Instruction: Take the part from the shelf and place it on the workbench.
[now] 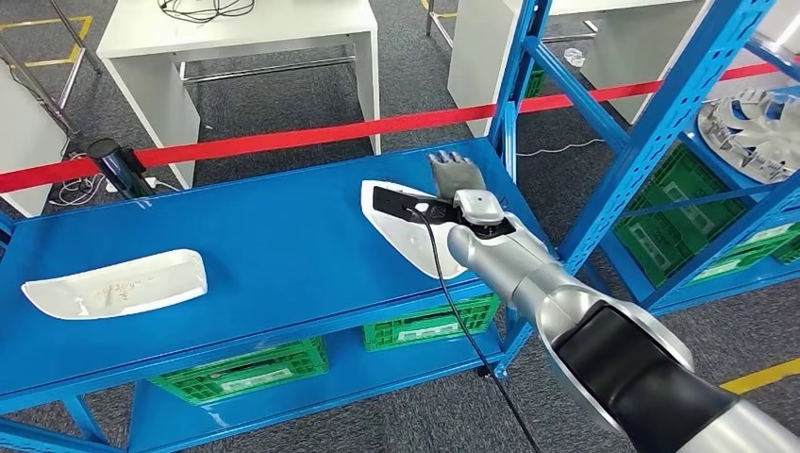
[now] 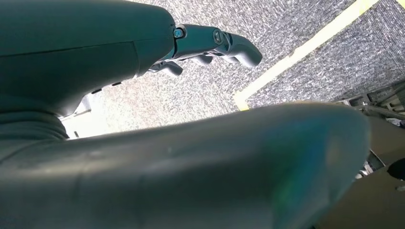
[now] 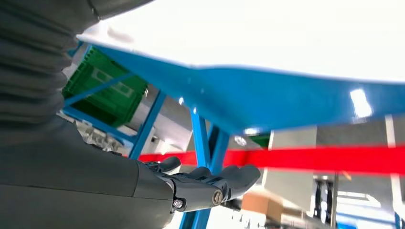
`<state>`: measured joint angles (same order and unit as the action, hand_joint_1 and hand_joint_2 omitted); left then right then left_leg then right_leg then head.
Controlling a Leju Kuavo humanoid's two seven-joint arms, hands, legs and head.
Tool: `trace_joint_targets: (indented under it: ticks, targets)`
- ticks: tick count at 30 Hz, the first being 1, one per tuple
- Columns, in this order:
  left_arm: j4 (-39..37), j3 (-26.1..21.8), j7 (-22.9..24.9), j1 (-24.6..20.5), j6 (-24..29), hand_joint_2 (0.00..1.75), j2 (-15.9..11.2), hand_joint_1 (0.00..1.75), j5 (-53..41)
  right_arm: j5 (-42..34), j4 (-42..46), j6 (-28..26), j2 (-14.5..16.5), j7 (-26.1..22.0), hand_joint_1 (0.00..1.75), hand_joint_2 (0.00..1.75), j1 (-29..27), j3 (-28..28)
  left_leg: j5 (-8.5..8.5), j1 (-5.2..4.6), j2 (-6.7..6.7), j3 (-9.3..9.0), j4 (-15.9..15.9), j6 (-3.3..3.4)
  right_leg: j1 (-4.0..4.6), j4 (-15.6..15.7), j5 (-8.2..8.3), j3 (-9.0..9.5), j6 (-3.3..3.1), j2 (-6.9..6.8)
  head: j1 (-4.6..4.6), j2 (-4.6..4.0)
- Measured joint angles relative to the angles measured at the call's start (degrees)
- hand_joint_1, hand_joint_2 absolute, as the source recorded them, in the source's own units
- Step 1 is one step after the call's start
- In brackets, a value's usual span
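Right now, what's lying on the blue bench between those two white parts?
Nothing: in the head view, only bare blue workbench lies between the left white part and the right white part beside the right hand.

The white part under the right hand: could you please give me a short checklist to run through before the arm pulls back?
1. White part lies flat on the blue workbench: ok.
2. Part fully on the bench, not overhanging the front edge: cannot tell, the arm hides its near end.
3. Right hand has let go, fingers stretched out beyond the part: ok.
4. Black cable free of the part: cannot tell.
5. Other white part well apart at the bench's left: ok.
6. Left hand hangs over the carpet, holding nothing: ok.
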<state>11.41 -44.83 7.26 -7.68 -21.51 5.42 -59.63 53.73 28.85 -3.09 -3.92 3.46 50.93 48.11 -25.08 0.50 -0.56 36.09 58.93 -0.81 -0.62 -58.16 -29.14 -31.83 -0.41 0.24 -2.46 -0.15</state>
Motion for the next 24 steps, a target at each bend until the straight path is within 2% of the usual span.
trace_joint_targets:
  ticks: [3, 13, 22, 24]
  targets:
    - [0.0, -0.3, 0.0, 0.2, 0.0, 0.0, 0.0, 0.0, 0.1, -0.3, 0.0, 0.6, -0.6, 0.4, 0.0, 1.75, -1.4, -0.3, 0.04, -0.02, -0.01, -0.01, 0.0, 0.08, -0.02, 0.0, 0.02, 0.02, 0.24, -0.02, 0.01, 0.0]
    - [0.0, -0.8, -0.1, 0.5, 0.0, 0.0, 0.0, 0.0, 0.2, -0.5, 0.2, 0.8, -2.0, 0.7, 0.0, 1.75, -3.2, -0.7, 0.06, 0.01, 0.14, -0.22, -0.1, 0.06, 0.03, 0.0, 0.04, 0.08, 0.28, 0.02, 0.01, 0.0]
    - [0.0, -1.6, -0.9, 0.6, 0.0, 0.0, 0.0, 0.0, 1.0, -0.1, 1.8, 1.1, -4.5, 3.9, 0.03, 1.75, -6.9, -2.0, 0.04, -0.01, 0.12, -0.26, -0.1, 0.07, 0.01, 0.0, -0.02, 0.15, 0.29, 0.01, 0.01, 0.0]
    - [0.0, -1.8, -0.9, 0.6, 0.0, 0.0, 0.1, 0.0, 1.0, 0.1, 2.0, 1.1, -4.8, 4.4, 0.9, 1.75, -7.2, -2.3, 0.04, -0.01, 0.13, -0.28, -0.1, 0.07, 0.01, 0.0, -0.02, 0.17, 0.29, 0.01, 0.01, 0.0]
